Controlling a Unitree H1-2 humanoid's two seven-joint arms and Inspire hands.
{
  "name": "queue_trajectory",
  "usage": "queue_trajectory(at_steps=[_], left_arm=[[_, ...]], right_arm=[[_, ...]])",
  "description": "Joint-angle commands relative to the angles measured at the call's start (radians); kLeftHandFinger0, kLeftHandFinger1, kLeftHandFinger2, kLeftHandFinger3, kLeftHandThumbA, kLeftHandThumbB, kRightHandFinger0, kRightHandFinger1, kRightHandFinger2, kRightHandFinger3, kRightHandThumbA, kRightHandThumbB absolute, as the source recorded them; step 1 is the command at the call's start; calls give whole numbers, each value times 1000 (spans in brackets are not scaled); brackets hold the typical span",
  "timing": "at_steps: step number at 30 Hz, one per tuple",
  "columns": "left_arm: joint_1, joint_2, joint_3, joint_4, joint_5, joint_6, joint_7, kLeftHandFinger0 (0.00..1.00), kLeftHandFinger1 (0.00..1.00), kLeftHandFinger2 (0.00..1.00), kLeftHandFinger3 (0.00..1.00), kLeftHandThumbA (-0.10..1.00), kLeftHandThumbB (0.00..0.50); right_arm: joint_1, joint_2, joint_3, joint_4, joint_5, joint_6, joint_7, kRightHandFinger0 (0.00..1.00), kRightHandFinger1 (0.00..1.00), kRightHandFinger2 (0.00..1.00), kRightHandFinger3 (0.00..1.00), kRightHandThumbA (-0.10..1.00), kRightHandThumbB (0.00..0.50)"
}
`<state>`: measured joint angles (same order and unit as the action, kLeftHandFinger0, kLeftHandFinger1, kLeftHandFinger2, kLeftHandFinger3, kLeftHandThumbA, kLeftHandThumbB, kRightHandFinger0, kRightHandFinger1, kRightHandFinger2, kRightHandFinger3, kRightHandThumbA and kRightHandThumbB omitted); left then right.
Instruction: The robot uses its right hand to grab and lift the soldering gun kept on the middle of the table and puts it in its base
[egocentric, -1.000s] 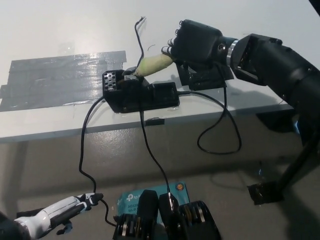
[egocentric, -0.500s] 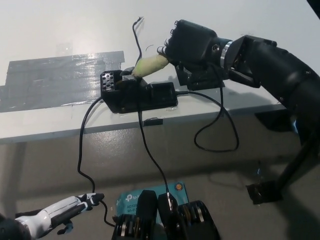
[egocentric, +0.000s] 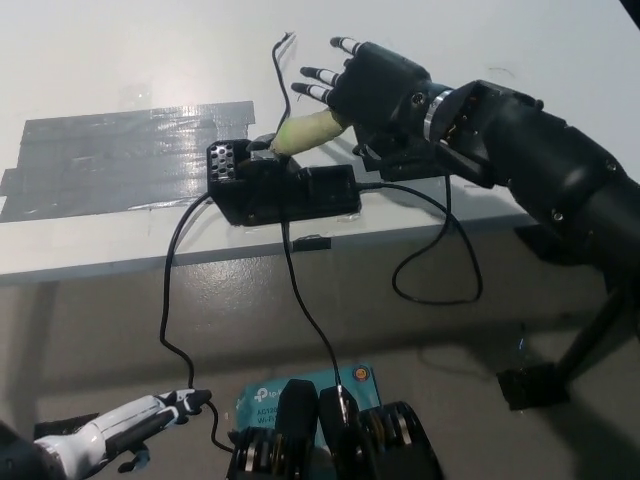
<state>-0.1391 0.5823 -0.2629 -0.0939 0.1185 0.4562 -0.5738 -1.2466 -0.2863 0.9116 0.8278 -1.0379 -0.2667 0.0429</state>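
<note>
The soldering gun (egocentric: 308, 131), with a pale yellow-green handle, lies tilted with its tip in the black base (egocentric: 280, 188) near the table's front edge. My black right hand (egocentric: 372, 88) is open just right of and above the handle, fingers spread and pointing left, not holding it. A thin black cord (egocentric: 275, 70) runs up from the gun. My white left hand (egocentric: 125, 432) rests low at the lower left, below the table.
Grey tape (egocentric: 115, 160) covers the white table (egocentric: 480, 40) left of the base. Black cables (egocentric: 430, 260) hang from the base over the table's front edge. A teal box (egocentric: 350, 385) lies on the floor.
My right hand has let go of the soldering gun's handle and spread its fingers, shifting slightly. The gun stays in the base.
</note>
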Motion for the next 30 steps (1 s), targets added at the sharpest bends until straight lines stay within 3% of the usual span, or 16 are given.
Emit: queue_trajectory(at_steps=[1,10,11,14,21,22,30], left_arm=[[19,20,22,-14,7,14,-1,1000,1000,1000,1000,1000,340],[54,24,44,-7,2,14,13,1000,1000,1000,1000,1000,327],[61,26,48,-7,1,14,13,1000,1000,1000,1000,1000,347],[65,34,49,0,-3,14,14,1000,1000,1000,1000,1000,292],[98,41,58,7,-15,14,18,1000,1000,1000,1000,1000,287],[98,43,54,14,-10,9,20,1000,1000,1000,1000,1000,282],[137,37,74,13,-17,14,22,1000,1000,1000,1000,1000,270]], right_arm=[[-35,67,-111,-340,171,318,618,1000,1000,1000,1000,749,500],[-28,37,-181,-565,255,417,800,1000,1000,1000,1000,706,500],[-28,33,-185,-593,254,424,814,1000,1000,1000,1000,707,500],[-35,13,-215,-649,291,435,844,1000,1000,1000,1000,680,500],[-51,-74,-300,-808,324,456,887,1000,1000,1000,1000,746,500],[-51,-81,-328,-831,352,481,895,1000,1000,1000,1000,700,500],[-83,-191,-414,-956,386,557,1004,1000,1000,1000,1000,664,500]])
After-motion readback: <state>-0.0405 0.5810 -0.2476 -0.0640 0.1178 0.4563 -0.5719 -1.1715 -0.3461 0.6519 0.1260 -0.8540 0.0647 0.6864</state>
